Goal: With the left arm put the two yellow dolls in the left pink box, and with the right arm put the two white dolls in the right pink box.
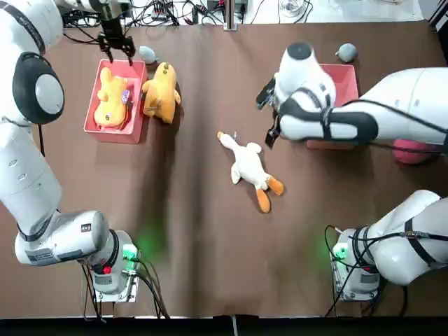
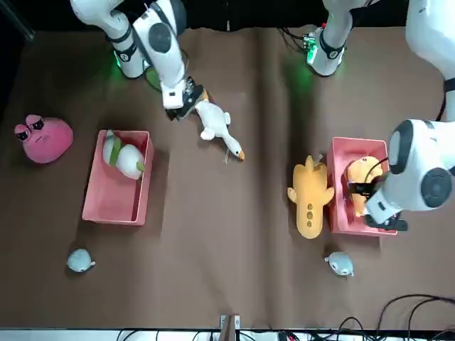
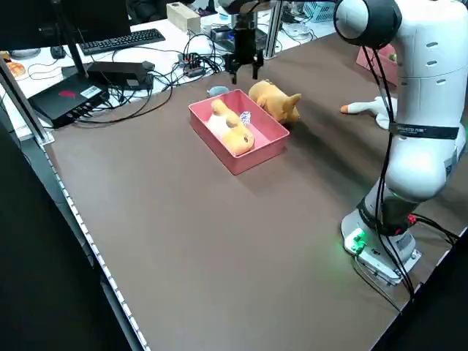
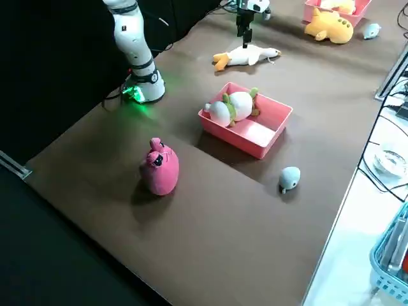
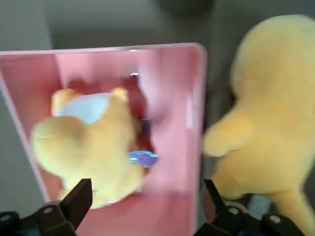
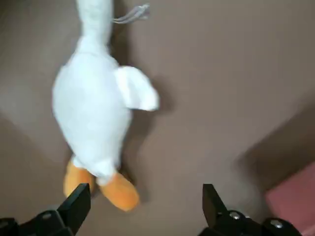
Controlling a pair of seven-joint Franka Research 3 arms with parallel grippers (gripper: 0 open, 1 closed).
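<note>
The bright yellow doll (image 1: 112, 101) lies inside the left pink box (image 1: 136, 115). The tan-orange doll (image 1: 162, 91) lies on the table against that box's inner side. My left gripper (image 1: 117, 46) hangs open over the box's far end, with nothing between its fingers (image 5: 78, 200). The white goose (image 1: 249, 166) lies flat at mid-table. My right gripper (image 2: 182, 106) is open high above the table beside the goose, holding nothing. The round white doll with green trim (image 2: 122, 157) rests in the right pink box (image 2: 114, 195).
A round pink plush (image 2: 43, 137) sits outside the right box, towards the table's right edge. Two small grey-blue plushes (image 2: 79, 261) (image 2: 340, 263) lie beyond the boxes' far ends. Cables and a keyboard (image 3: 121, 40) lie off the table.
</note>
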